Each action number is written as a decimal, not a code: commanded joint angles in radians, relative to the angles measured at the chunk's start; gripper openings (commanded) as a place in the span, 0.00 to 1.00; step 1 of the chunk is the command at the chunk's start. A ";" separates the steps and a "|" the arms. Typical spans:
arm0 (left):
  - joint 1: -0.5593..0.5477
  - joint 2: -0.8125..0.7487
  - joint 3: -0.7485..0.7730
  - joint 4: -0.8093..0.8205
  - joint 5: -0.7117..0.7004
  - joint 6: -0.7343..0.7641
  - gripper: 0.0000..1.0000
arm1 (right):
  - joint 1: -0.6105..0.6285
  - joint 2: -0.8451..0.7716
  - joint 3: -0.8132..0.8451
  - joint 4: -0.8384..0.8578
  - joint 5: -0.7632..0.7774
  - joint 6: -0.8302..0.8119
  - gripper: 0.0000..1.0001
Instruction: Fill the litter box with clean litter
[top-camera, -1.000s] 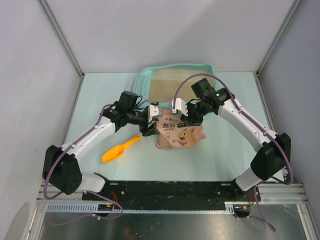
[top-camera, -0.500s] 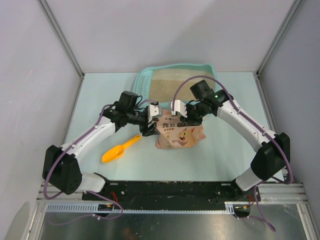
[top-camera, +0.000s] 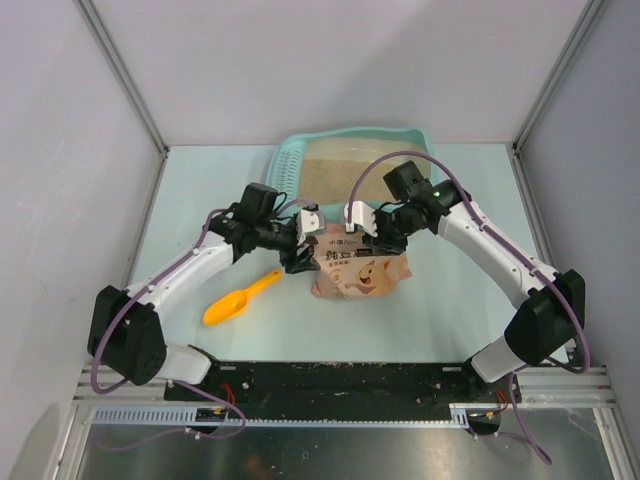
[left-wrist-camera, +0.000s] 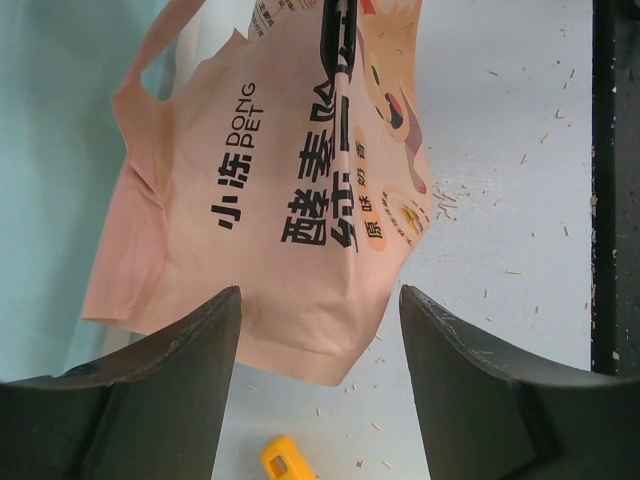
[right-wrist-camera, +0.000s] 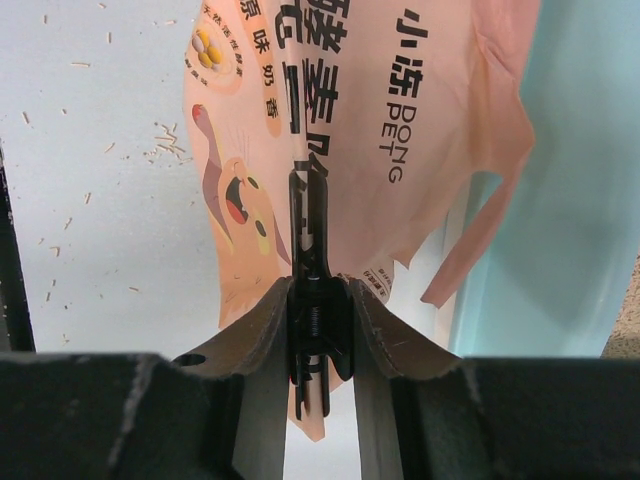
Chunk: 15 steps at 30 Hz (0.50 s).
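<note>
The teal litter box (top-camera: 428, 140) stands at the back, its slotted grid on the left end, with beige clean litter (top-camera: 355, 165) inside. A pink bag (top-camera: 360, 272) lies in front of it, a black clip (right-wrist-camera: 312, 225) on its top edge. My right gripper (top-camera: 362, 232) is shut on that clip, as the right wrist view (right-wrist-camera: 320, 290) shows. My left gripper (top-camera: 300, 242) is open in the left wrist view (left-wrist-camera: 320, 300), its fingers to either side of a corner of the bag (left-wrist-camera: 300, 190) without pinching it.
An orange scoop (top-camera: 238, 298) lies on the table left of the bag; its handle tip shows in the left wrist view (left-wrist-camera: 283, 460). Litter grains are scattered on the table. The box wall (right-wrist-camera: 580, 200) stands just behind the bag.
My right gripper and the bag's clipped top have shifted slightly. The left gripper has barely moved and stays open.
</note>
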 joint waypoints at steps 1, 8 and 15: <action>-0.005 0.018 0.024 0.013 0.026 -0.021 0.69 | 0.005 -0.030 0.003 -0.008 0.005 0.007 0.32; -0.005 0.015 0.021 0.013 0.020 -0.026 0.69 | 0.009 -0.069 0.009 -0.005 0.009 0.009 0.47; -0.005 0.030 0.022 0.011 0.031 -0.030 0.69 | 0.009 -0.077 0.012 -0.005 0.019 0.024 0.48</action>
